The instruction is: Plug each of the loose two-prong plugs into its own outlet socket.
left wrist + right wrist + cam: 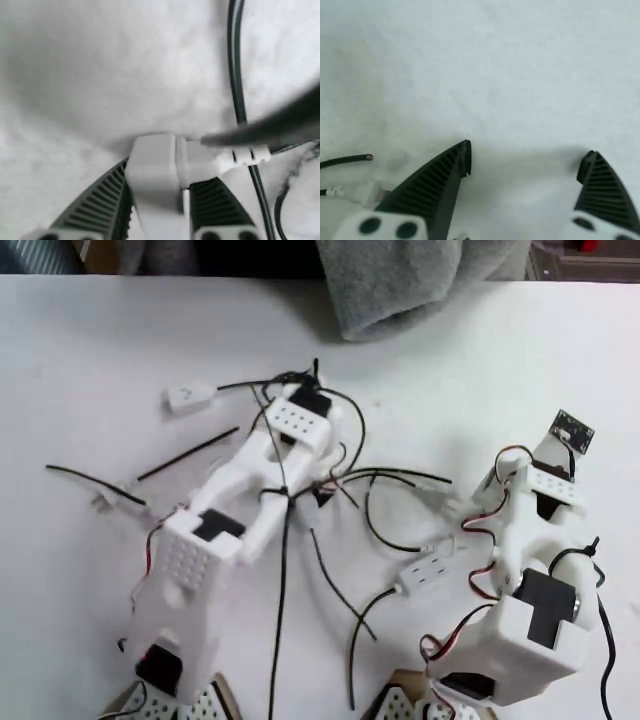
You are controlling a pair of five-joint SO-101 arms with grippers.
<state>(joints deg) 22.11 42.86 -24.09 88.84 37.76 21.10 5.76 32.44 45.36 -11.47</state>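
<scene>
My left gripper (159, 176) is shut on a white outlet socket block (152, 160) that sits low over the table. A white two-prong plug (216, 160) sits against the block's side, and its black cable (237, 75) runs off across the table. In the high view the left arm (298, 422) ends among the tangled cables. My right gripper (527, 162) is open just above bare table, with a small white plug (364, 192) beside one finger (445, 175). A white socket (190, 396) lies at the far left and a longer one (430, 568) near the right arm.
Thin black cables (285, 570) cross the middle of the white table (90, 350). Another small plug (104, 499) lies at the left on a cable. Grey cloth (400, 285) hangs over the far edge. The right arm's body (530, 625) takes up the near right.
</scene>
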